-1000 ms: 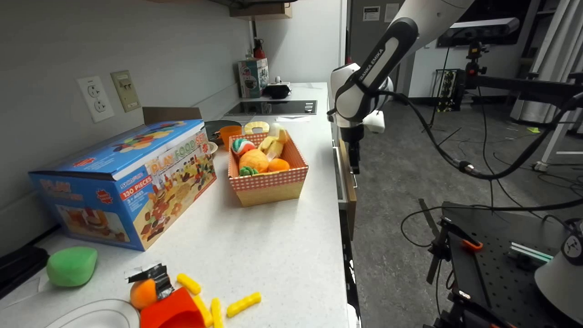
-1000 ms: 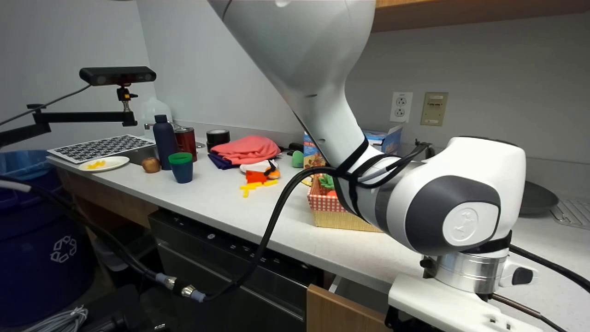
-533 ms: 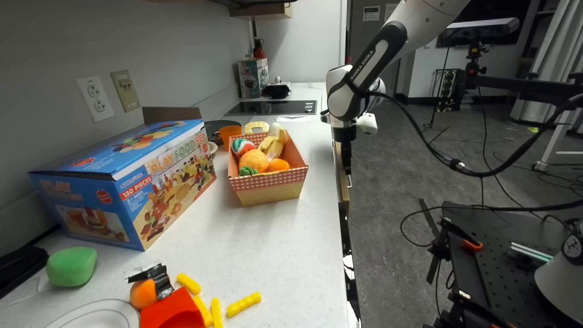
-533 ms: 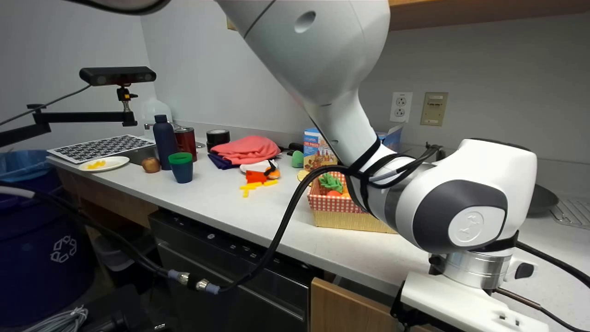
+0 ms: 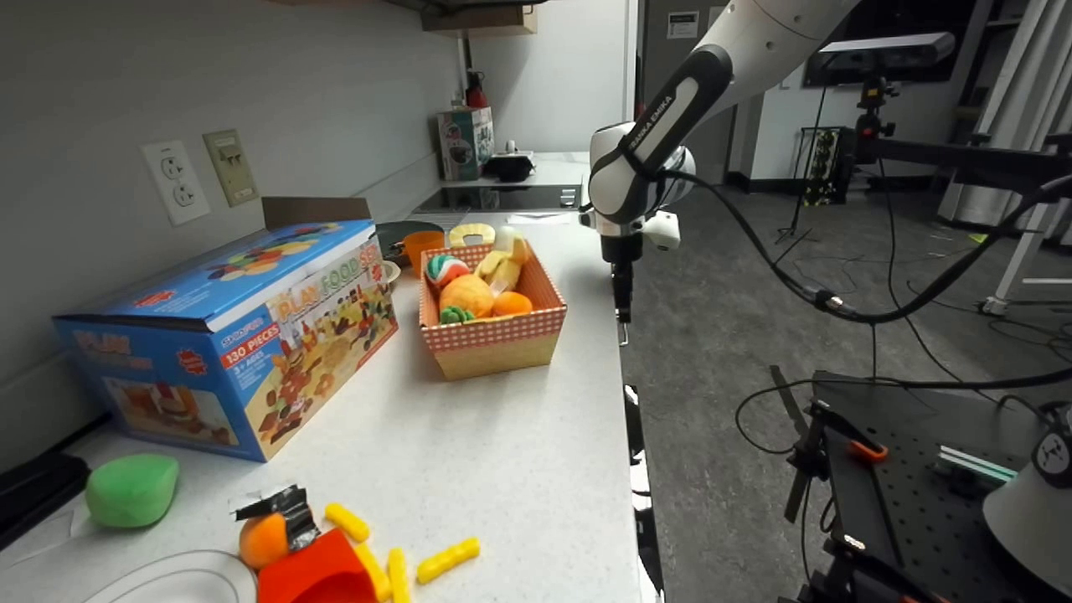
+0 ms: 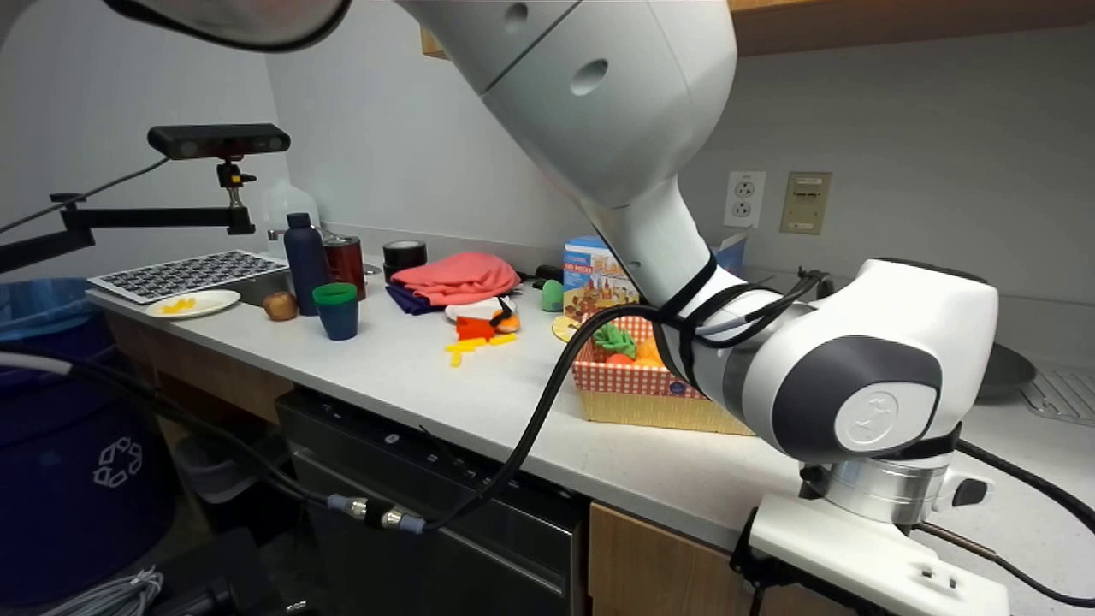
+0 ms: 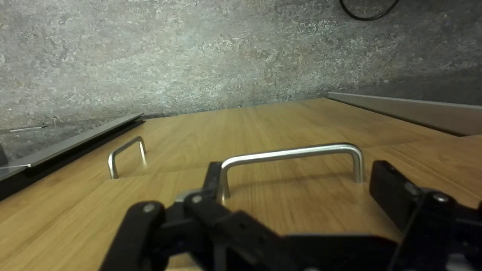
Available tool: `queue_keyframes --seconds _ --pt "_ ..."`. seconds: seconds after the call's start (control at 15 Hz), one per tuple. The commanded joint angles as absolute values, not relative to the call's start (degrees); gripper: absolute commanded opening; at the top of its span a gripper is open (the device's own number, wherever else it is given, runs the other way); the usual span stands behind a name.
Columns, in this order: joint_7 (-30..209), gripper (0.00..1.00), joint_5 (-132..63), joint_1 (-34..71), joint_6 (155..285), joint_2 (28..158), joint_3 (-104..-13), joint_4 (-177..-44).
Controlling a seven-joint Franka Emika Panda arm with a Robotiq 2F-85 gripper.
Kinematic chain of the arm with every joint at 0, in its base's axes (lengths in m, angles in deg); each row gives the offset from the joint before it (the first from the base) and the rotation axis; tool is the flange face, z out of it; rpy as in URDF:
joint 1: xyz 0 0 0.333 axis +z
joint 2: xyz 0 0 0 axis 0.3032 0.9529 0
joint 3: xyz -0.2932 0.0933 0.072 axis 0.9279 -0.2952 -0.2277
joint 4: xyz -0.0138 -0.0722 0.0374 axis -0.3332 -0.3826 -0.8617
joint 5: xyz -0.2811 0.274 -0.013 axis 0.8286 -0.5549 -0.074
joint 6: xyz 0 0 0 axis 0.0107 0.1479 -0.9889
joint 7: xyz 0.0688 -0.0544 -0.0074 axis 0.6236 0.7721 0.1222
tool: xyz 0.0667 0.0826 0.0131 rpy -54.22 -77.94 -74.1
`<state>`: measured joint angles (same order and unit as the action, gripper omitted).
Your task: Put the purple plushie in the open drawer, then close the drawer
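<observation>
The purple plushie does not show in any view; it is hidden or out of view. The drawer's wooden front (image 6: 659, 556) stands flush under the white counter in an exterior view, so the drawer is shut and its inside is hidden. In the wrist view my gripper (image 7: 297, 169) is open over the drawer front (image 7: 293, 207). Its fingers stand at either end of the metal handle (image 7: 286, 153), the left one touching or very near the handle's end, the right one apart. In an exterior view the gripper (image 5: 622, 314) points down at the counter's front edge, by the handle (image 5: 624, 335).
A checked basket (image 5: 494, 347) of toy food stands on the counter (image 5: 519, 469) near the arm. A play food box (image 5: 310, 343) is beside it. A dark dishwasher (image 6: 411, 479) sits under the counter. A lower handle (image 7: 126, 145) shows in the wrist view. A cable (image 6: 547, 402) hangs from the arm.
The drawer front has moved in from standing out past the counter to flush with it. My arm and gripper have moved with it toward the counter.
</observation>
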<state>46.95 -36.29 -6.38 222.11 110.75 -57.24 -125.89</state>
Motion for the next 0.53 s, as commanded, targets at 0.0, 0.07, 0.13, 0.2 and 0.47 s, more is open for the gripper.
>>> queue_keyframes --seconds 0.0,0.07,0.13,0.2,0.47 --pt "47.72 1.0 -37.01 -5.97 223.36 110.93 -57.54 -124.71" --pt "48.2 1.0 -36.2 -5.64 223.6 110.23 -56.9 -125.69" --pt "49.05 1.0 -35.11 -5.07 223.39 108.89 -56.09 -127.14" --pt "49.76 1.0 -34.47 -4.74 223.46 107.52 -55.63 -128.57" --pt "50.45 1.0 -33.16 -4.21 223.2 100.48 -55.13 -134.6"
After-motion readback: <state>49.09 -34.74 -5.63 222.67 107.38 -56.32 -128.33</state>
